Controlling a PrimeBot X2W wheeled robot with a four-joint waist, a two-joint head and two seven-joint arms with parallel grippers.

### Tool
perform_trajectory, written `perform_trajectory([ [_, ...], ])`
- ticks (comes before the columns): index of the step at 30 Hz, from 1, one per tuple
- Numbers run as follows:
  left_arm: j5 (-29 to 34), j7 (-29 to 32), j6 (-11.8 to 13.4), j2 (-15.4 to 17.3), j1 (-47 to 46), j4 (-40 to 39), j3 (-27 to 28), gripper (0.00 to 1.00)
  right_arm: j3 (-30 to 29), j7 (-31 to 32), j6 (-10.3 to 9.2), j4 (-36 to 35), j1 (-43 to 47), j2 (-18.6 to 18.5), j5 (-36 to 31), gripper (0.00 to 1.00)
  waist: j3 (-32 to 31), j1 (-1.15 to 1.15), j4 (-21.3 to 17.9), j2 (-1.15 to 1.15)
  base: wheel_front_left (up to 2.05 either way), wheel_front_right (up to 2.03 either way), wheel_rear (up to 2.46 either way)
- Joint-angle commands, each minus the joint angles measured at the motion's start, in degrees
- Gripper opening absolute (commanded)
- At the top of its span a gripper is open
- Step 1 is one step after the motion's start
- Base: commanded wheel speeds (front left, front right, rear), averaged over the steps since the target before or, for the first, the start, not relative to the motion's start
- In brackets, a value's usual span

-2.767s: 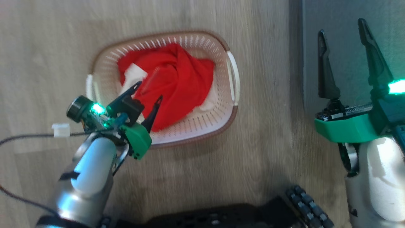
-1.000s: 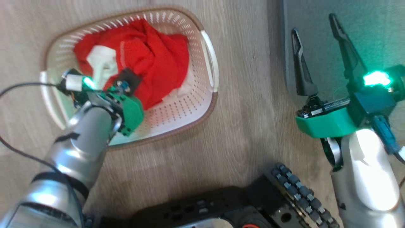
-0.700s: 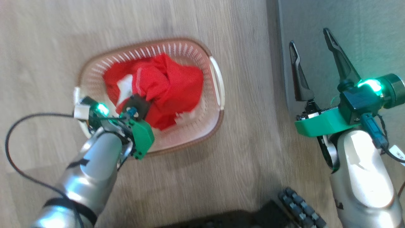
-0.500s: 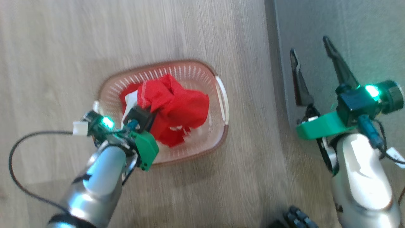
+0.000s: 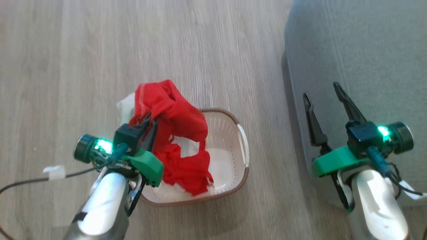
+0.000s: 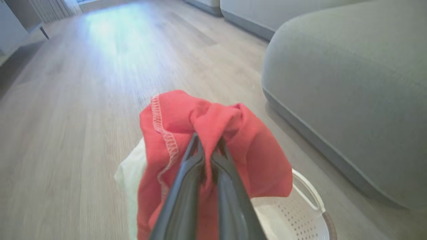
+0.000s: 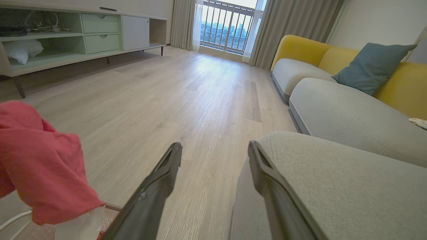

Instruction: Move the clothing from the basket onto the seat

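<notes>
Bright red clothing (image 5: 170, 116) with white parts hangs bunched from my left gripper (image 5: 149, 120), which is shut on it above the basket (image 5: 241, 146); its lower folds still trail into the basket. In the left wrist view the red clothing (image 6: 213, 123) wraps over the closed fingers (image 6: 186, 173), with the basket's handle (image 6: 308, 193) below. My right gripper (image 5: 322, 95) stands open at the left edge of the grey seat (image 5: 360, 50), with nothing between its fingers. The right wrist view shows my right gripper (image 7: 215, 148), the hanging clothing (image 7: 40, 163) at left and the seat (image 7: 333, 186) at right.
Pale wood floor (image 5: 100, 50) surrounds the basket. A black cable (image 5: 26, 181) runs left from my left wrist. Farther off stand a yellow-backed sofa (image 7: 333, 53) with a blue cushion (image 7: 373, 65), a long low cabinet (image 7: 83, 36) and a curtained balcony door (image 7: 230, 26).
My left gripper went down into the basket, shut on the red clothing and has lifted it up out of the basket. The head camera shifted; the right gripper stayed open by the seat.
</notes>
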Motion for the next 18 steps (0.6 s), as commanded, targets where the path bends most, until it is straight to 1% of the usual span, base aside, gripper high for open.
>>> perform_trajectory([
  [1, 0.34, -0.3, 0.52, 0.63, -0.02, -3.99, 2.99, 0.0, 1.04, -0.36, -0.01, -1.4, 0.42, 0.31, 0.61, 1.0, -2.57, 0.01, 0.59, 0.0, 0.0, 0.0, 0.0],
  [4, 0.71, -0.3, 0.31, 0.02, 1.67, -9.62, 4.98, 0.0, 0.86, -0.36, -0.01, -1.43, 1.31, 0.31, 0.91, 1.0, -4.33, 0.01, 0.82, 0.0, 0.0, 0.0, 0.0],
  [11, 0.45, -0.3, -0.41, -2.53, 5.41, -22.09, 10.59, 0.0, 0.24, -0.36, -0.01, -1.42, 4.05, 0.31, 1.54, 1.0, -8.66, 0.01, 0.99, 0.0, 0.0, 0.0, 0.0],
  [18, 0.41, -0.3, -1.02, -3.99, 7.03, -31.82, 14.85, 0.0, 1.06, -0.36, -0.01, -2.84, 6.46, 0.31, 2.55, 1.0, -11.59, 0.01, 0.92, 0.0, 0.0, 0.0, 0.0],
])
